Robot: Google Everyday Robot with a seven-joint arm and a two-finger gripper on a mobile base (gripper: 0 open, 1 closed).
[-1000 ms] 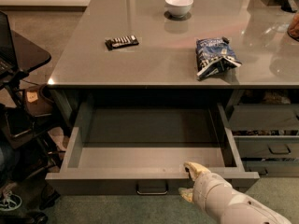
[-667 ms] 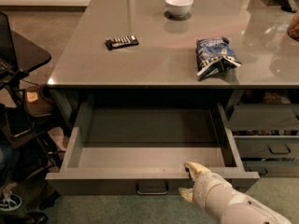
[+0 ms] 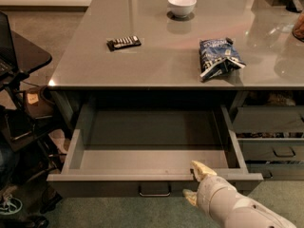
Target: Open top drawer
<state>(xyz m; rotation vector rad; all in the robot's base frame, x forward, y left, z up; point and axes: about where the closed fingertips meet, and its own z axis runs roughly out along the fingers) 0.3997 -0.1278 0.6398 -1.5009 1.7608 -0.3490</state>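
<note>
The gripper has opened since the earlier frames; it sits at nearly the same spot and the top drawer [image 3: 133, 159] is out just as far.

The drawer is pulled well out from under the table [image 3: 156, 68]. Its front panel runs across just left and right of the gripper. The gripper is released, its fingers [image 3: 200, 167] spread. The upper tip lies at the panel's top rim and the lower one sits in front of the panel; contact cannot be told. The loop handle [image 3: 154, 190] is a little to the gripper's left, apart from it. Beyond the gripper the tray shows its plain grey floor and walls.

To the gripper's right, narrower drawers [image 3: 273, 127] stand partly out. The upper one holds dim clutter too dark to name.

On the table, far beyond the gripper, lies a blue snack bag [image 3: 219, 57]. A black remote [image 3: 124, 42] is further left and a white bowl [image 3: 182, 4] furthest back, all well apart. The bowl's inside is visible. Far left of the gripper is a black stand [image 3: 26, 56], clear of the drawer.
</note>
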